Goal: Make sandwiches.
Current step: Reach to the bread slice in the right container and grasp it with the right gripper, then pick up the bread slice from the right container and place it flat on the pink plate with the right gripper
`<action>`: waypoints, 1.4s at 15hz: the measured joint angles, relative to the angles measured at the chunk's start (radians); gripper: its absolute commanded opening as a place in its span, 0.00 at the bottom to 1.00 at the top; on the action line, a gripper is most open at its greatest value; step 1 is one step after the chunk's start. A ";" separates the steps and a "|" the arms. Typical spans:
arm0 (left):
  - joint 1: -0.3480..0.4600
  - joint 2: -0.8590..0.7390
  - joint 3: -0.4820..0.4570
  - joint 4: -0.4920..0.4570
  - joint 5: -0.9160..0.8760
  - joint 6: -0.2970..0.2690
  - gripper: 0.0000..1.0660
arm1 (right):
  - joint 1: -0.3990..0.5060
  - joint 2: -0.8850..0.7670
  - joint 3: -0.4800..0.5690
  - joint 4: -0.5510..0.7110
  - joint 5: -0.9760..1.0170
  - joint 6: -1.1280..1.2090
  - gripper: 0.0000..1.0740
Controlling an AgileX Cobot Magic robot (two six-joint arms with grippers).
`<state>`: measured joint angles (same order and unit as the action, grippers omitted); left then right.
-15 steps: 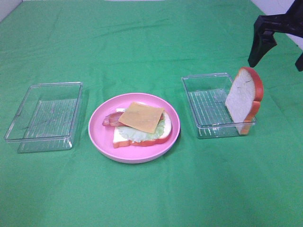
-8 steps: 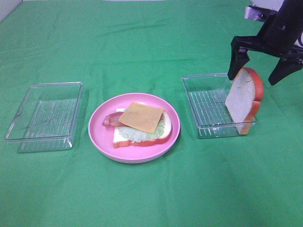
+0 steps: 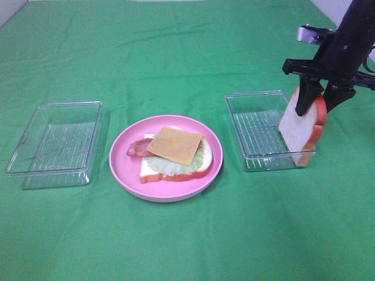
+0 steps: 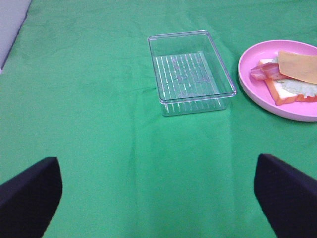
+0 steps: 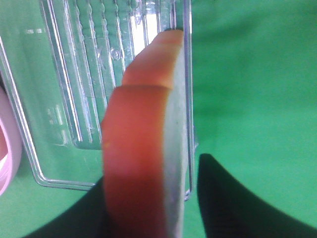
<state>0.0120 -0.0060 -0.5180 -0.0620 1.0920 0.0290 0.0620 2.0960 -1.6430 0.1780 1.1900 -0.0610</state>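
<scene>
Plate [image 3: 120, 165]: pink, round, nearest the camera in the high view, on the green cloth [image 3: 187, 246] between the two trays.
Plate contents: open sandwich [image 3: 176, 155]; a bread slice at the bottom, lettuce on it, bacon sticking out on the left, a cheese square on top, turned askew. No top slice on it.
Left tray [image 3: 55, 143]: clear, ridged floor, nothing in it; just beside the plate, not touching.
Right tray [image 3: 258, 132]: clear, ridged floor; holds one bread slice [image 3: 297, 126] standing on edge, leaning against the far right wall, crust above the rim.
Right gripper [image 3: 321, 100]: comes down over the top of the bread slice, one finger on each face, jaws narrowed around it; wrist view shows the crust between the fingers. Firm grip: cannot tell.
Left gripper [image 4: 158, 198]: jaws spread wide, holding nothing, above bare cloth, well apart from the left tray.
</scene>
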 measured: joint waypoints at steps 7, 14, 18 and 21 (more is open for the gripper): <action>0.000 0.000 0.000 0.000 0.000 0.000 0.94 | 0.000 0.000 0.000 0.001 0.007 0.049 0.00; 0.000 0.000 0.000 0.000 0.000 0.000 0.94 | 0.000 -0.198 0.000 0.032 0.016 0.080 0.00; 0.000 0.000 0.000 0.000 0.000 0.000 0.94 | 0.002 -0.419 0.207 0.489 -0.094 -0.115 0.00; 0.000 0.000 0.000 0.000 0.000 0.000 0.94 | 0.076 -0.401 0.412 0.824 -0.217 -0.372 0.00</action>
<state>0.0120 -0.0060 -0.5180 -0.0620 1.0920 0.0290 0.1380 1.6950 -1.2310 1.0020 0.9730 -0.4330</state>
